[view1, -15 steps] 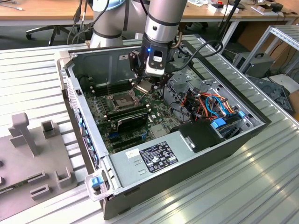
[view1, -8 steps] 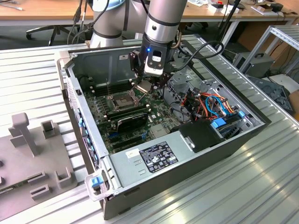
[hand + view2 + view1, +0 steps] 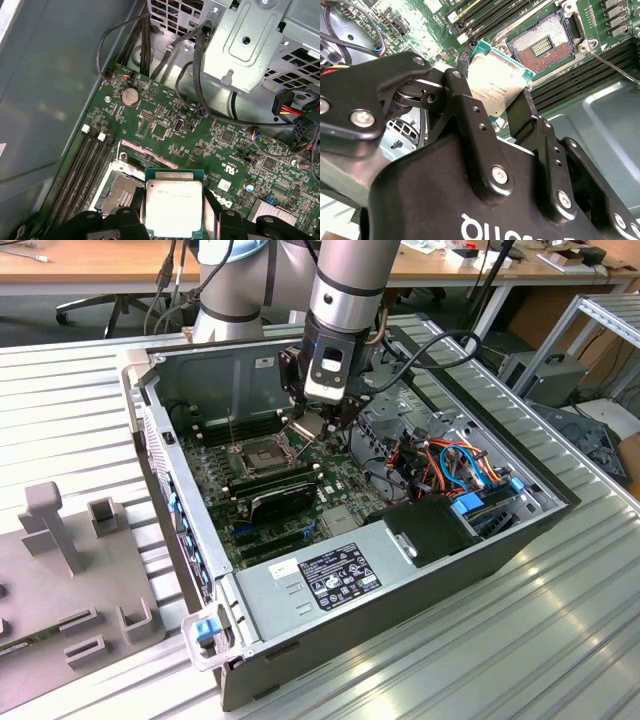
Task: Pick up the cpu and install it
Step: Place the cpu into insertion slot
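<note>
One cpu [image 3: 173, 200] sits gripped in my hand [image 3: 173, 222], hovering above the motherboard [image 3: 165, 125] just beside the open socket [image 3: 117, 192], which lies toward the exterior view's left of it.

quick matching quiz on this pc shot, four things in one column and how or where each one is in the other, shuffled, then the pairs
Column 1
1. cpu
2. socket
3. coin battery
4. power supply

Column 2
a. round and silver, flat on the board
b. clamped in the gripper, over the board
c. open, nothing seated in it
d. grey box with a black label

Pairs: 1-b, 2-c, 3-a, 4-d
</note>
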`<state>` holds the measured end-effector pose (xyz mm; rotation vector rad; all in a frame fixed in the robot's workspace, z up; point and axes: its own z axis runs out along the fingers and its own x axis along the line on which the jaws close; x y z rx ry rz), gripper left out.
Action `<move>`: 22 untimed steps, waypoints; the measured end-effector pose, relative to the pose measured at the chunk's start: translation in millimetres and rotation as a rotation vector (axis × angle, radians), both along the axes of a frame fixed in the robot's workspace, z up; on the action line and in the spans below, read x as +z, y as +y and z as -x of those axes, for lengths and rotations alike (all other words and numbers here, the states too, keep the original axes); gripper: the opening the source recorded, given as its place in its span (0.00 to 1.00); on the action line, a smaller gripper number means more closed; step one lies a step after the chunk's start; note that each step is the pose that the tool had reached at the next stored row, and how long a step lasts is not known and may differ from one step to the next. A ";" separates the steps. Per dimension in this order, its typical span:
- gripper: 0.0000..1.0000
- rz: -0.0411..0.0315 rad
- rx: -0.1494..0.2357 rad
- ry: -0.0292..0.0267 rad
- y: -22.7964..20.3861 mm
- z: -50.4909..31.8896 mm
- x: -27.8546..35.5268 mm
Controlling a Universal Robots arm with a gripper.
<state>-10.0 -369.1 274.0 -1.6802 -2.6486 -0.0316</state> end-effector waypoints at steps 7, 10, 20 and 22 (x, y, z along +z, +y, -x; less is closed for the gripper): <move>0.55 0.0000 -0.033 0.0000 0.0 0.0 -0.1; 0.55 0.0000 -0.046 0.0000 0.0 0.0 -0.2; 0.55 0.0000 -0.109 0.0000 0.0 0.0 -0.4; 0.55 -0.0001 -0.128 0.0000 0.0 0.0 -0.5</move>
